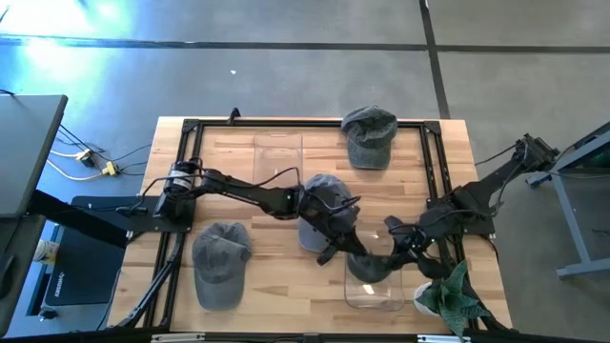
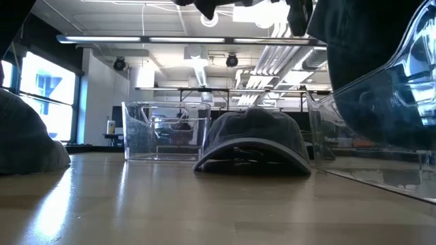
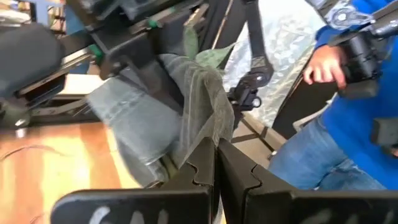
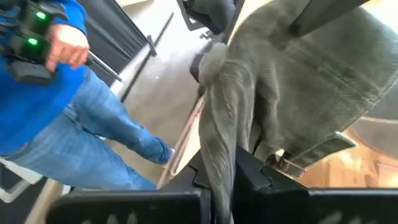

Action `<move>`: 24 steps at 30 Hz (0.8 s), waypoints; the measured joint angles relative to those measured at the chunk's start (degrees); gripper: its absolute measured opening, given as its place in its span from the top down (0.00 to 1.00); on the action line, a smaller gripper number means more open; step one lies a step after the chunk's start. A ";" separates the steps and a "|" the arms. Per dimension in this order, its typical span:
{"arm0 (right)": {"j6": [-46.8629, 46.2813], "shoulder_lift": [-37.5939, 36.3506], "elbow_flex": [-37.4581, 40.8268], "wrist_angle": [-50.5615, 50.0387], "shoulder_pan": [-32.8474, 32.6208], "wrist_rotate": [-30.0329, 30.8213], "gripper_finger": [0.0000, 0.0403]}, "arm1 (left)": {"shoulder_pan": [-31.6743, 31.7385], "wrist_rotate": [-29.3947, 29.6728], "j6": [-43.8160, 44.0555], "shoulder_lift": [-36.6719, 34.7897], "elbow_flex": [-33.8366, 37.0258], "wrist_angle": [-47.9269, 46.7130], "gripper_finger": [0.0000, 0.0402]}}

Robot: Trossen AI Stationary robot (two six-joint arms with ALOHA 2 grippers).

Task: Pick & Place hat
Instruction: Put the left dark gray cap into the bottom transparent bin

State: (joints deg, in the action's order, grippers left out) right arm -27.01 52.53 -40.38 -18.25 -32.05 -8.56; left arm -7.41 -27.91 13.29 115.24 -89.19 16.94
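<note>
Pale wood table (image 2: pixel 204 204) — ceiling lights (image 2: pixel 208 19) overhead.

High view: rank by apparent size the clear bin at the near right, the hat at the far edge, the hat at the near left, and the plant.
1. Clear bin, though a held hat covers part of it.
2. Near-left hat.
3. Far-edge hat, though its order against the near-left one is unsure.
4. Plant, partly cut off by the frame.

A grey concrete floor (image 1: pixel 286 67) with dark seam lines fills the upper part of the high view. At its left edge stands a dark desk (image 1: pixel 24 143), with yellow-plugged cables (image 1: pixel 91 162) beside it. In the low view, ceiling lights (image 2: pixel 204 64) run across the top and windows (image 2: pixel 41 95) glow at left.
</note>
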 joint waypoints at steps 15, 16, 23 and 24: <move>1.57 0.02 0.00 -6.32 0.02 5.91 0.94 | -0.04 -2.50 6.01 0.00 0.00 -4.58 1.00; 1.69 0.02 0.00 -6.41 0.02 6.72 0.92 | -0.04 -2.06 6.06 0.00 0.00 -4.56 1.00; 3.06 0.02 0.00 -8.63 0.66 9.29 0.75 | 0.27 3.43 7.03 0.01 -0.01 -5.11 0.97; 3.06 0.00 0.00 -9.15 0.79 9.29 0.72 | 0.33 4.10 7.84 0.01 0.00 -5.14 0.95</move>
State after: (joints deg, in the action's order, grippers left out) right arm -23.94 52.53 -40.38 -27.40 -31.27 0.73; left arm -7.07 -23.81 21.13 115.25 -89.19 11.80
